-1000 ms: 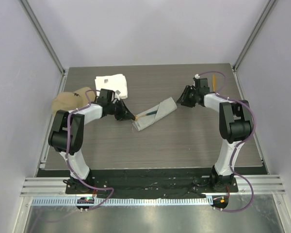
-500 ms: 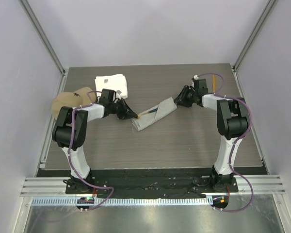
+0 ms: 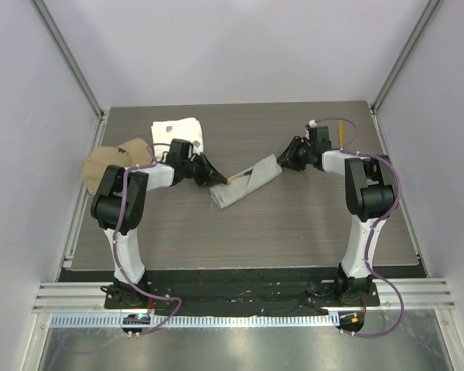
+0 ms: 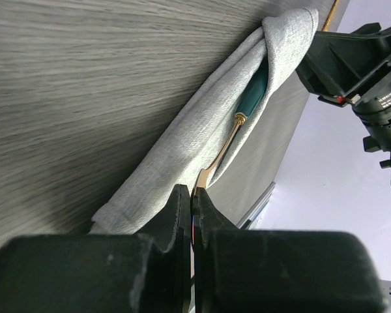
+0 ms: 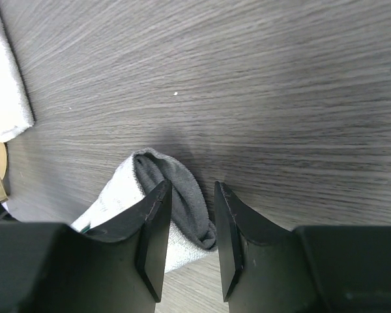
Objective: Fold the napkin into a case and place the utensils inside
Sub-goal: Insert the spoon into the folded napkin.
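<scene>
Two claws work at one grey case [image 3: 246, 182] that lies flat near the middle of the counter [image 3: 294, 232]. In the top view the case is a long thin pocket that runs from 8 o'clock up to 2 o'clock. The left claw [image 3: 219, 180] is at the 8 o'clock end. Its fingers are pressed tight together on the thin gold stem of the teal-handled utensil [image 4: 254, 88]. The teal handle is partly tucked inside the fold of the case, and the rest of it sticks out with the gold stem towards the claw. The right claw [image 3: 284, 162] is at the 2 o'clock end of the case. Its two fingers [image 5: 155, 225] stand apart, and the rolled end of the grey cloth lies in the gap between them. I cannot tell if the fingers touch the cloth. An orange-yellow stick [image 3: 341, 129] lies on the counter behind the right arm, well apart from the case, at about 2 o'clock from it. A white towel [image 3: 178, 133] lies at 10 o'clock from the case. A tan cap [image 3: 112, 160] sits at 9 o'clock, at the left edge of the counter.
</scene>
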Tool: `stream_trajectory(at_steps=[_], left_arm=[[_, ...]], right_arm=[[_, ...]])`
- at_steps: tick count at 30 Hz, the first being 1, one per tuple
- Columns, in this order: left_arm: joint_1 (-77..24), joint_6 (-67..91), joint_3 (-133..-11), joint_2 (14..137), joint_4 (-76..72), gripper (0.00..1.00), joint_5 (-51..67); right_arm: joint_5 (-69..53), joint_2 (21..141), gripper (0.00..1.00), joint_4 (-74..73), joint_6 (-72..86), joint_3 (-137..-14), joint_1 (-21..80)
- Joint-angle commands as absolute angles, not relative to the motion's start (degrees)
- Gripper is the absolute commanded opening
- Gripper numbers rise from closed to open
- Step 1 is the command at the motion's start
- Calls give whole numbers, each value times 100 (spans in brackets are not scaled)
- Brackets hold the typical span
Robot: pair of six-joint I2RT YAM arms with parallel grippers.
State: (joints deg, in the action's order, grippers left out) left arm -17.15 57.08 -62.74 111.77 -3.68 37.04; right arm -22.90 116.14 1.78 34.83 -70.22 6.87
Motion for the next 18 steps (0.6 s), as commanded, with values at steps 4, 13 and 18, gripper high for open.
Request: stream_trajectory(at_steps=[4,13,18], left_arm=[[-1960,6020,-6566,11276,-764,0,3560],[-1978,6310,-6548,11399,-940,0,3349],[-2021,6495,-6487,11435,-1142,0,3208]], right_arm=[[-2356,11707,38,369,3542,-7119,659],[-2329,11681,38,378,3542,-7102,659],[-2285,11672,38,378,3551,-7093,659]])
